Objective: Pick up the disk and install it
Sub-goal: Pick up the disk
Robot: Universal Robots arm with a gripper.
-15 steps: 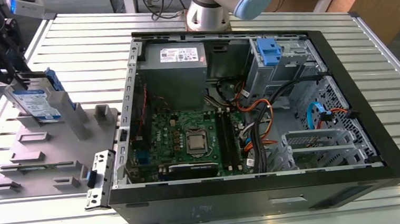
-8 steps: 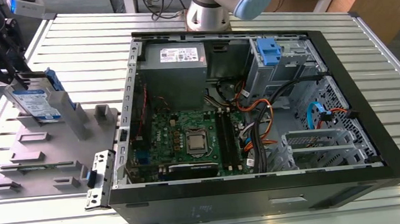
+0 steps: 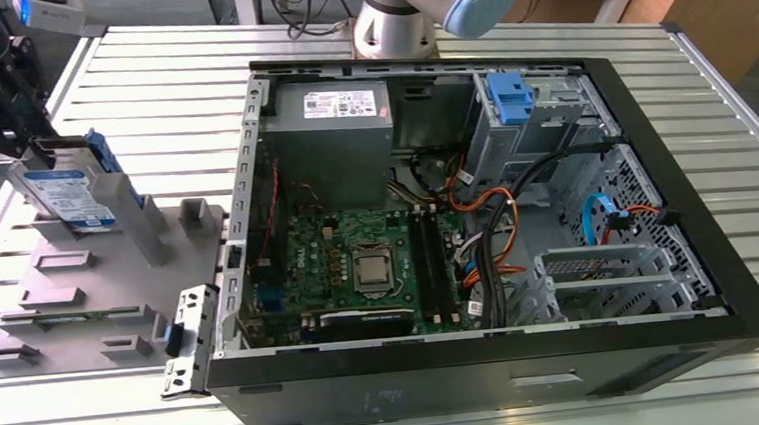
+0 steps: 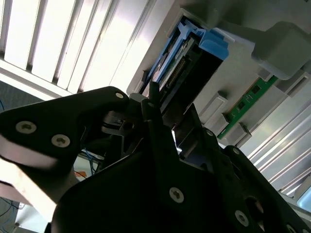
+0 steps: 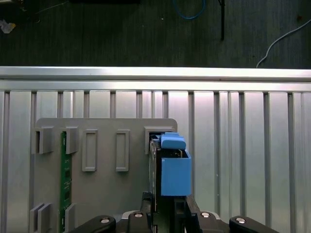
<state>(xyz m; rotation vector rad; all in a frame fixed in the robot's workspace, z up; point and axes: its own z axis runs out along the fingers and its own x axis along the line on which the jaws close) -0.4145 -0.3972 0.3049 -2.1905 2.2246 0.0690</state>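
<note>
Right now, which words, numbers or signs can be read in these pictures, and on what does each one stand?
Disk, blue-and-white label: too small to read.
Power supply, white sticker: too small to read.
Motherboard, markings: blurred, unreadable.
Nothing can be quoted.

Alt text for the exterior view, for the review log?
The arm's pincer is at the top edge of the disk, which stands on edge in a grey holder tray at the exterior view's left. Beside it, an open computer case lies on a slatted metal table.
</note>
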